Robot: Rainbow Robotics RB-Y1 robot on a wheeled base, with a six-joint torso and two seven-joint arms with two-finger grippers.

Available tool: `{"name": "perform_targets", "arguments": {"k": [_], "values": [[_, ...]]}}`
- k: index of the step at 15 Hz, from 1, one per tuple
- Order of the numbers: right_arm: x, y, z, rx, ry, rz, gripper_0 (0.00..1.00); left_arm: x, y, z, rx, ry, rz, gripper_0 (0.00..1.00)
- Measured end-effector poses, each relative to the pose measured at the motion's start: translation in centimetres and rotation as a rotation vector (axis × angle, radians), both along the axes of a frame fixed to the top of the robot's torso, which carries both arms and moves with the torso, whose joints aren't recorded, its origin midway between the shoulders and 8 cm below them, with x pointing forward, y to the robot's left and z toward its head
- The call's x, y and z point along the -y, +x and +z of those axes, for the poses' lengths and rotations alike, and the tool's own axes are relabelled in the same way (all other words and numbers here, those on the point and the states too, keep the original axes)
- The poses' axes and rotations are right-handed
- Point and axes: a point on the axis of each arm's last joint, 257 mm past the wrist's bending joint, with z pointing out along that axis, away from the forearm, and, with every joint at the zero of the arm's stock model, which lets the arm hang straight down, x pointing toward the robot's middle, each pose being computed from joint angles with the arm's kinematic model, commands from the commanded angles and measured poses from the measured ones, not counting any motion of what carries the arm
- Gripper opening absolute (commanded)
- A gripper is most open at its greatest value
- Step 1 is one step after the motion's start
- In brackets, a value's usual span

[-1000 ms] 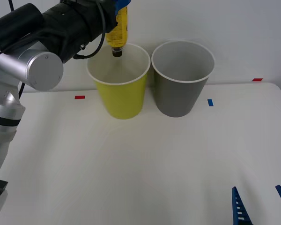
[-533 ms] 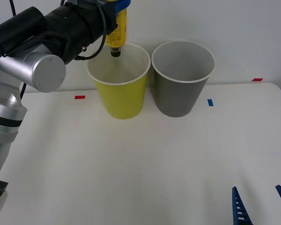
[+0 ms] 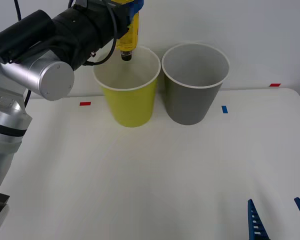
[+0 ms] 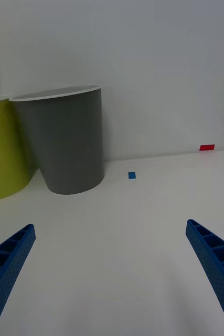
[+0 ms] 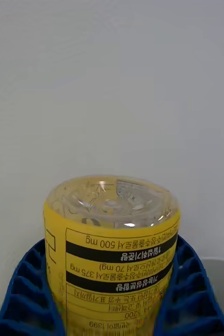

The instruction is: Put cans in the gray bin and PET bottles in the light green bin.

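Yellow label with dark print and dark bands wraps the PET bottle (image 3: 128,34), which hangs upside down, its black cap pointing down and its clear ridged base toward the left wrist camera. The left gripper (image 3: 130,11) is clamped on the bottle's body, its blue ribbed fingers (image 5: 22,289) pressed against both sides of the label. Directly below the gripper, the cap sits over the back part of the mouth of the light green bin (image 3: 130,100), near the far rim, though whether it is level with that rim or just above it cannot be told. The bin's white inside is open beneath it. To the right of the left gripper stands the gray bin (image 3: 192,92), close beside the green one, with their white rims nearly meeting; whether they touch cannot be told. Behind both bins is a plain pale wall. The white table (image 3: 155,180) spreads wide and bare between the bins and the right gripper (image 3: 277,220), which rests low at the near right edge with its blue fingers spread apart. Ahead of that gripper lie a small blue marker (image 4: 131,175) and a red marker (image 4: 207,148); the gray bin stands ahead and to its left, well apart.
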Motion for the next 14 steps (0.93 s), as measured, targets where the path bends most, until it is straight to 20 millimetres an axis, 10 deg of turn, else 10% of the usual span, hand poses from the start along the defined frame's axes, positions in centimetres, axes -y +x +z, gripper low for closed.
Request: {"name": "perform_targets", "arguments": {"k": [14], "values": [[0.0, 0.0, 0.0, 0.0, 0.0, 0.0, 1.0, -0.9, -0.9, 0.5, 0.009, 0.006, -0.003, 1.0]]}}
